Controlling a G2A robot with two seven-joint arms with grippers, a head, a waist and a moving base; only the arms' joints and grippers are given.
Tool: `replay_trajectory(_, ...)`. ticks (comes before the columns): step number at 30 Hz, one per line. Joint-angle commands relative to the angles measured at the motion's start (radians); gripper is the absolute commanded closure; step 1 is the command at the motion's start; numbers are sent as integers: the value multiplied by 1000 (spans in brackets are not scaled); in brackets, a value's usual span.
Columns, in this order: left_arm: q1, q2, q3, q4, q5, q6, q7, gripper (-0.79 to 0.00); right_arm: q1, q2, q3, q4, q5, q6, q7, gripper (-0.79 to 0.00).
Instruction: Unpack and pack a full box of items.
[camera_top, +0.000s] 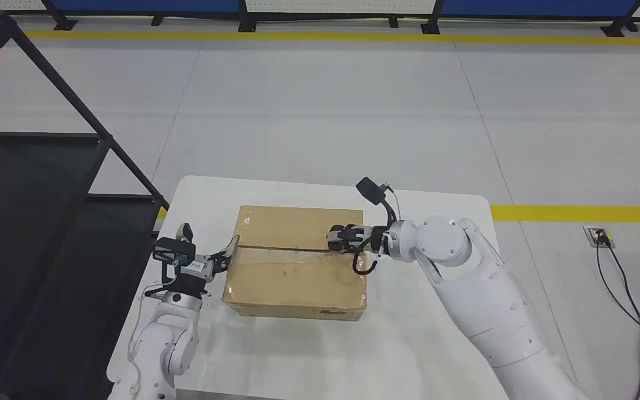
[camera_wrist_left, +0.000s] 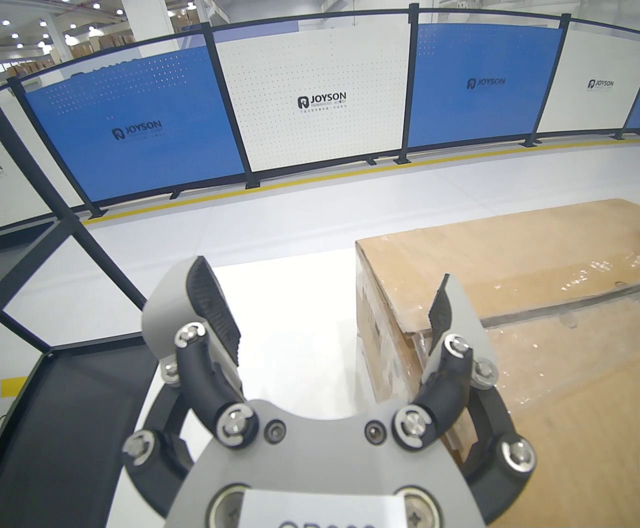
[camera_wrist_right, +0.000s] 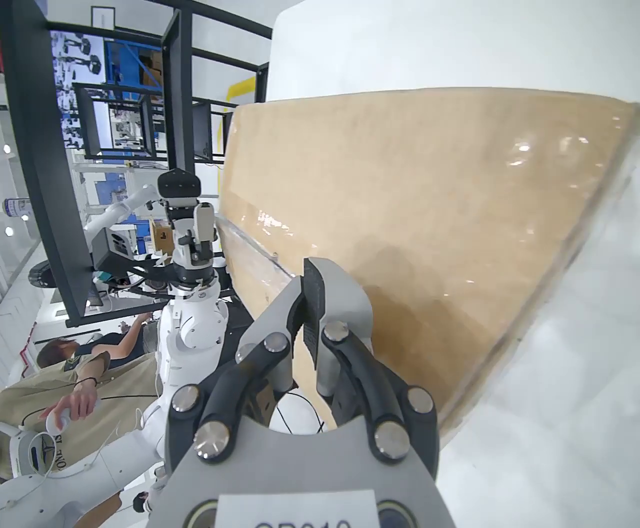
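A closed brown cardboard box (camera_top: 295, 262) lies in the middle of the white table (camera_top: 420, 340), with a seam running along its top between the two flaps. My left gripper (camera_top: 218, 262) (camera_wrist_left: 325, 305) is open at the box's left end, one fingertip (camera_wrist_left: 445, 310) against the box (camera_wrist_left: 525, 280) near the seam's end, the other over bare table. My right gripper (camera_top: 333, 240) (camera_wrist_right: 311, 295) is shut and lies low over the box top (camera_wrist_right: 425, 210) at the seam's right end. Nothing shows between its fingers. The box's contents are hidden.
A black metal frame (camera_top: 60, 250) with a dark shelf (camera_wrist_left: 75, 425) stands close to the table's left side. Bare table lies in front of the box and to its right. Blue and white fence panels (camera_wrist_left: 320, 105) line the far floor.
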Motion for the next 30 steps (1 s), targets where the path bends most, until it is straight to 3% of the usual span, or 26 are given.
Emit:
replay_trajectory(1,5,0,-2,-8,-1,4,2,-785,9,-7,-24,12,11,-3,-3,0)
replay_trajectory(12,33,2,-25,-31,-9,9,4,-785,106,-39,-126,183,18,-13,65,0)
replay_trajectory(25,32,6,-57,-21,-12,7,2,-785,31,12,-1,122,-12,4,67,0)
replay_trajectory(30,45,10,-95,-36,-39,14,9,-785,-29,36,76,29,16,-66,54,0)
